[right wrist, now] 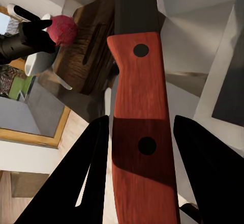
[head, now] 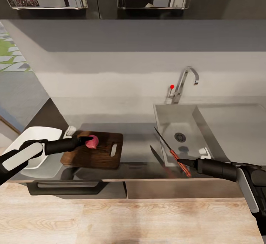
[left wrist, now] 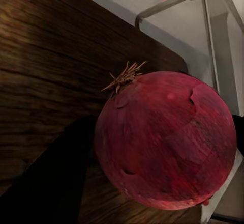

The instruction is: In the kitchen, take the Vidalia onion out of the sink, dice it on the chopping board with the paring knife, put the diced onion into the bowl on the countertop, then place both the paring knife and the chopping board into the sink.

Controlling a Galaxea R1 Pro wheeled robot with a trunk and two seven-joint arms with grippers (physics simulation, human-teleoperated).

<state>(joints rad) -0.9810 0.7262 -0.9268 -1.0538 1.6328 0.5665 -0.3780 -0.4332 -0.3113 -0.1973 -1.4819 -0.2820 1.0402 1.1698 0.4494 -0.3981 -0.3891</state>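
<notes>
Holding a red onion (head: 92, 141) over the middle of the dark wooden chopping board (head: 96, 156), the left gripper (head: 87, 141) has its fingers clamped on it, with the white bowl (head: 22, 142) just beside the board on the countertop (head: 136, 151). The right gripper (head: 182, 161) grips the red handle of the knife (head: 172, 152), whose dark blade points up and away over the left edge of the steel sink (head: 168, 120), below the tap (head: 183, 83)
</notes>
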